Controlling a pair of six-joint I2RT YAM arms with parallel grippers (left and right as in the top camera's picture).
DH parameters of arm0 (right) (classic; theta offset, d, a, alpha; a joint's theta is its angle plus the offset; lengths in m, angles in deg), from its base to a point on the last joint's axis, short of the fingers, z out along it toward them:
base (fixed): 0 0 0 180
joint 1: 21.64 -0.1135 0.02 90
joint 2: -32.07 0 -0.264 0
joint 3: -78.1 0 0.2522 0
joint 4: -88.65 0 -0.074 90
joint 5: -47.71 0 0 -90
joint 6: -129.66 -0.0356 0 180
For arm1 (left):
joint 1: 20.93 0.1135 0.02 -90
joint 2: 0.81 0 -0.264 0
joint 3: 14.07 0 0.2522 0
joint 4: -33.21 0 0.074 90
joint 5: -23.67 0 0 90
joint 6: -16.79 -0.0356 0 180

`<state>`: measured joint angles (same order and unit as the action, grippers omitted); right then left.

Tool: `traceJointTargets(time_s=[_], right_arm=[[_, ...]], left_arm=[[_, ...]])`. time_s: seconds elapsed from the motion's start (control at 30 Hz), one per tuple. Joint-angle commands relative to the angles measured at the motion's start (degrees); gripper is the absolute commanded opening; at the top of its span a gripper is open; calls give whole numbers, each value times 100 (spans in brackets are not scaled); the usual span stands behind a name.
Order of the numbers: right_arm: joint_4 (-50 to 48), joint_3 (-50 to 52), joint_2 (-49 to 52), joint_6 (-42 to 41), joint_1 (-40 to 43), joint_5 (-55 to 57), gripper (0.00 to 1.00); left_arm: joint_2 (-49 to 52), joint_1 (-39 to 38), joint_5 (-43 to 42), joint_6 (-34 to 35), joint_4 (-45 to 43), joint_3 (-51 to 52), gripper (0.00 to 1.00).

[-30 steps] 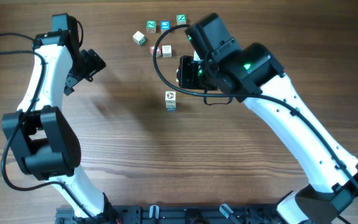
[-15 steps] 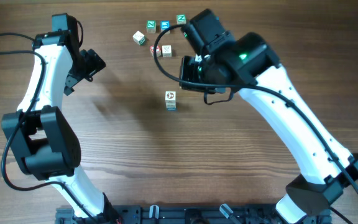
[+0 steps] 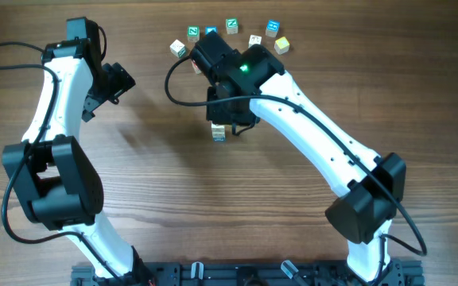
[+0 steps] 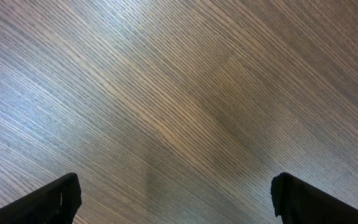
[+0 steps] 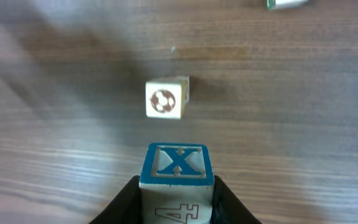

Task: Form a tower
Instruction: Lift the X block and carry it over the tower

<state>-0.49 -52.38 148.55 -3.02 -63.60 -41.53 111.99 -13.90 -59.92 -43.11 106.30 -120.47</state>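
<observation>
Right tool (image 5: pixel 178 202) is closed on a blue X cube (image 5: pixel 178 163), with dark fingers (image 5: pixel 126 202) pressed on its left and right sides. The blue-trimmed X face points up at the wrist camera and a "4" shows on the side facing the camera. The tower (image 5: pixel 165 99) stands on the tabletop (image 5: pixel 303 124) near mid-table, just ahead of the held cube in the right wrist view and apart from it, a strip of wood showing between them. Its top face is pale with a round reddish-brown mark, and a sliver of its right side is visible. How many cubes it has cannot be told from this angle. In the overhead view the right tool (image 3: pixel 227 119) sits just above the tower (image 3: pixel 219 135) and covers part of it, with only the lower end of the stack poking out. Loose cubes (image 3: pixel 231 25) lie in a rough arc along the far edge, well apart from the tower. Left tool (image 3: pixel 118 82) is off to the left side, far from the cubes, and holds nothing. In its own wrist view the left tool (image 4: pixel 176 199) is spread wide, with only the two dark fingertips (image 4: pixel 55 202) in the bottom corners and bare wood grain between them.
</observation>
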Motion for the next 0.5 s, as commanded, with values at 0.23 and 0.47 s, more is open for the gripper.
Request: traceJointTargets(time_s=[0.23, 0.47], right_arm=[[-297, -28, 33, -101, 2, 227, 5], [-879, 492, 33, -31, 0, 291, 5]], left_arm=[[-168, 7, 76, -4, 0, -90, 100], [-168, 7, 76, -4, 0, -90, 100]])
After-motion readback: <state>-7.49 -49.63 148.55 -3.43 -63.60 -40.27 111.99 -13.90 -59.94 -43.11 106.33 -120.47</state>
